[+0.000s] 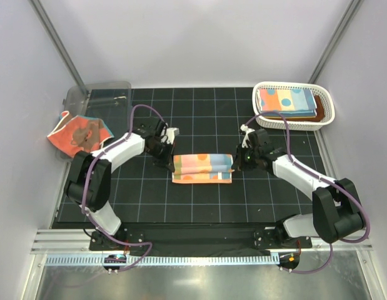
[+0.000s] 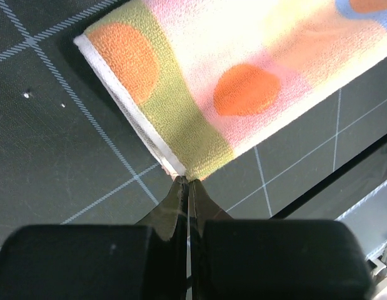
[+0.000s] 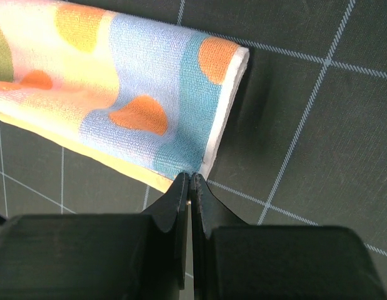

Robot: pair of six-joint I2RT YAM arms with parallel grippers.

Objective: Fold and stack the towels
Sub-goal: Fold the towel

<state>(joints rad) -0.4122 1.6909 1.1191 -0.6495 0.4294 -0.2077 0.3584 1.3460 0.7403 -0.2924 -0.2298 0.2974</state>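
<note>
Far left: a crumpled coral-red bear-print towel (image 1: 77,134) touches the clear plastic bin (image 1: 109,94). Centre: a folded light-blue and orange polka-dotted towel (image 1: 202,167) on the black gridded mat (image 1: 199,206). The left gripper (image 2: 186,182) is pressed together, nipping a left-end corner; the pinch reads only in the wrist view. The right gripper (image 3: 190,178) is likewise pinched on a right-end corner. Far right, overhead only: a white plastic lattice basket (image 1: 326,112) holds a second dotted towel (image 1: 286,99) atop a rust-brown towel (image 1: 299,115).

A polka-dotted towel (image 1: 202,167), folded into a long rectangle, is held up along one edge by both grippers at the frame's centre. A coral-red towel (image 1: 77,134) sits crumpled at left. Upper right, a second dotted towel (image 1: 286,99) lies folded atop a rust-brown towel (image 1: 294,115).
</note>
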